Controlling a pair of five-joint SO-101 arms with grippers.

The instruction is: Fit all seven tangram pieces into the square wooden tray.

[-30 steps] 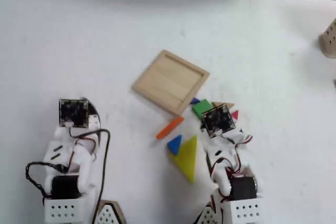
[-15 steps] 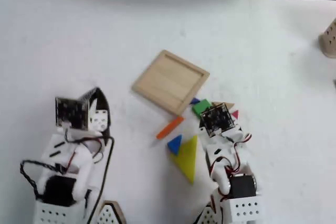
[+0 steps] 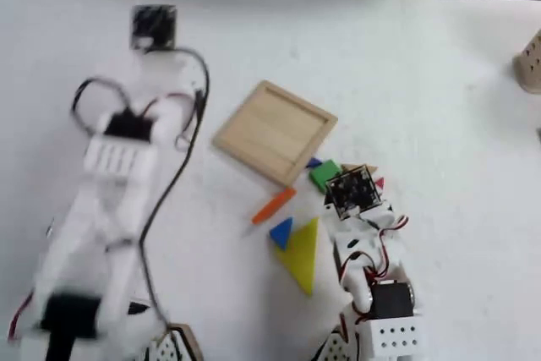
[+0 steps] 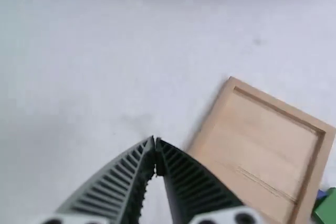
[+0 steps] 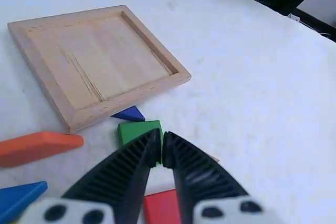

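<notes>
The empty square wooden tray [image 3: 275, 133] lies tilted at mid-table. Near its close corner are a small dark blue triangle [image 3: 314, 162], a green square [image 3: 322, 175], an orange bar [image 3: 273, 205], a blue triangle [image 3: 281, 231] and a large yellow triangle [image 3: 303, 255]. My right gripper [image 5: 159, 136] is shut and empty, just above the green square [image 5: 137, 130], with a red piece [image 5: 160, 205] below it. My left gripper [image 4: 155, 141] is shut and empty over bare table, beside the tray's [image 4: 262, 145] left corner. The left arm [image 3: 127, 137] stretches far out, left of the tray.
A tan piece [image 3: 361, 168] and a pink piece [image 3: 378, 184] peek out beside the right wrist. A pale pegged object [image 3: 530, 61] stands at the far right edge. A wooden holder [image 3: 173, 342] sits at the near edge by the left base.
The left arm has swung from its folded pose near the base far out across the table, to the left of the tray. The right arm and the pieces have stayed put.
</notes>
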